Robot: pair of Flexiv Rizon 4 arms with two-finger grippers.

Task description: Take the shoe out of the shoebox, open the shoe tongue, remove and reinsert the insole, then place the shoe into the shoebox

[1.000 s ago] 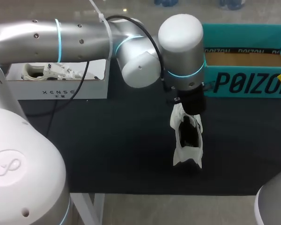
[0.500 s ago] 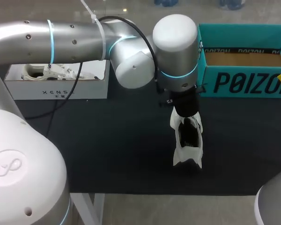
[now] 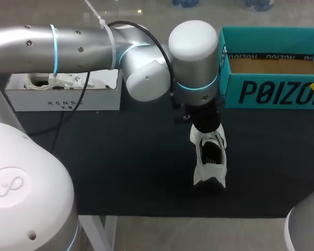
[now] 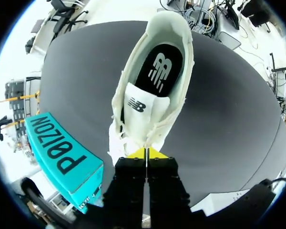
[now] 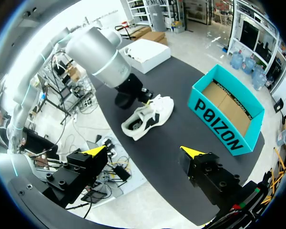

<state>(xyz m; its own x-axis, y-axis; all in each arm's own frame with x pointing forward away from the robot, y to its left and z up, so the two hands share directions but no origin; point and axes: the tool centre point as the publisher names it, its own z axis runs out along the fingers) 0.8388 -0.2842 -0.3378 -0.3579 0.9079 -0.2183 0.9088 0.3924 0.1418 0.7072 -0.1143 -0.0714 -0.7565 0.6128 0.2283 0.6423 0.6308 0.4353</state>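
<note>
Left pincer point(image 4: 146, 153) clenched, tips at the shoe tongue point(image 4: 142, 107), pinch unclear | right pincer point(image 5: 144, 150) released, well apart | shoe point(image 3: 210, 159) on table point(image 3: 120, 172), near-left of shoebox point(image 3: 272, 91) | we judge: draw tongue toeward gently, without dragging the shoe.

White shoe point(image 3: 210, 161) upright, black insole point(image 4: 160, 69) inside, open teal shoebox point(image 3: 275, 92) nearby

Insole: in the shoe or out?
In. The left wrist view shows the black insole lying flat inside the shoe, behind the tongue.
</note>
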